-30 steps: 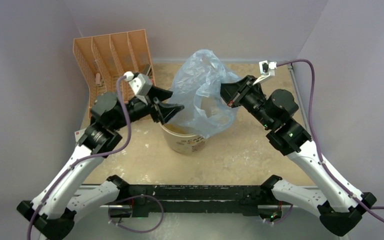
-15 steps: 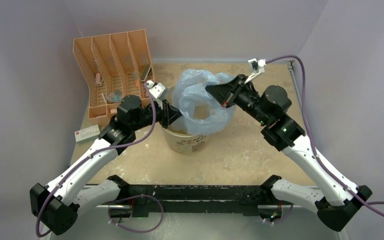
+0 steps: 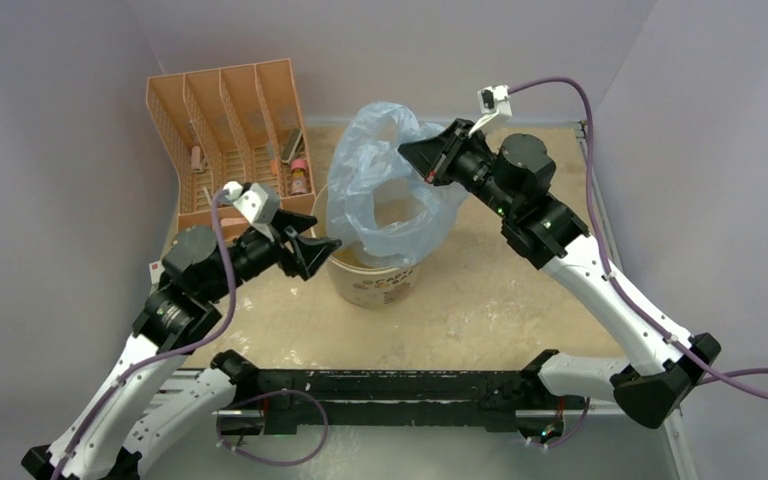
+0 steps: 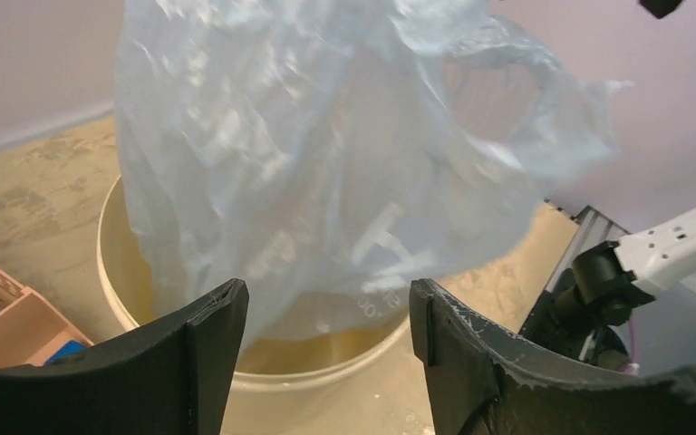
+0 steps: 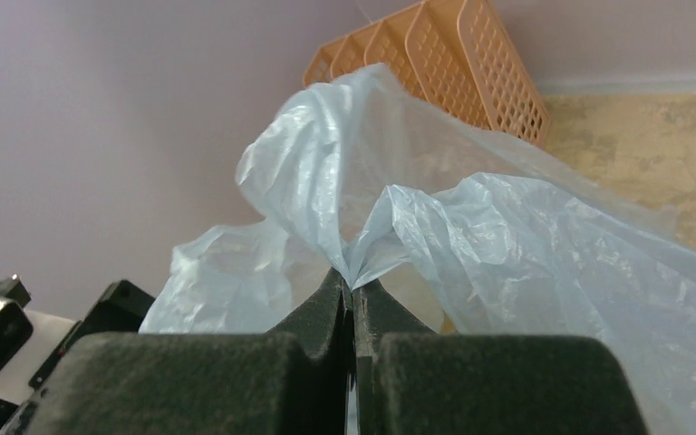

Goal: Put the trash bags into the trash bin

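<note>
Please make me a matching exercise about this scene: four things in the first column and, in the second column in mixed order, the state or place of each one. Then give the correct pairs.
Column one:
1. left gripper
2. right gripper
3. trash bin
4. orange rack

Column two:
A. at the far left corner of the table
B. shut on the trash bag
C. open, holding nothing
D. standing beneath the hanging bag

Pairs: 1-C, 2-B, 3-D, 4-A.
</note>
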